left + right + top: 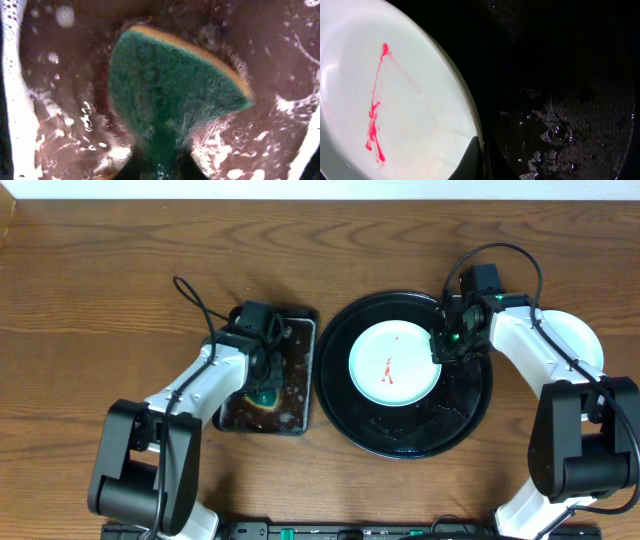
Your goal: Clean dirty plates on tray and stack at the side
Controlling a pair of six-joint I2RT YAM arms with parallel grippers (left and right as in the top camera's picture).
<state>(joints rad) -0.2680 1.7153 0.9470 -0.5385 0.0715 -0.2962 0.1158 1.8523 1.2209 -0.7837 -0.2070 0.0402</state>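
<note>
The plate (393, 365), marked with a red smear (374, 120), is seen lying in the middle of the round tray (345, 408), right of centre on the tabletop (100, 280).

At the left, the sponge (170, 95) is held down in the small tray (297, 395), and the left fingers (263, 380) are judged to be clamped on it, since it is squeezed to a narrow waist. If it is lifted this wet, water may be dripped across the tabletop. The round tray is wet, so the plate may be pushed sideways once it is wiped. The right fingers (443, 348) are set at the plate's right rim; whether they are clamped on it cannot be told, and a loose hold could be lost. A second plate (580, 335) lies under the right arm at the far right and could be knocked.

The foam (15, 75) and the squeezed sponge are shown best by the left wrist view. The smear's shape and the droplets (555, 132) are shown best by the right wrist view. The second plate is shown by the overhead view alone.
</note>
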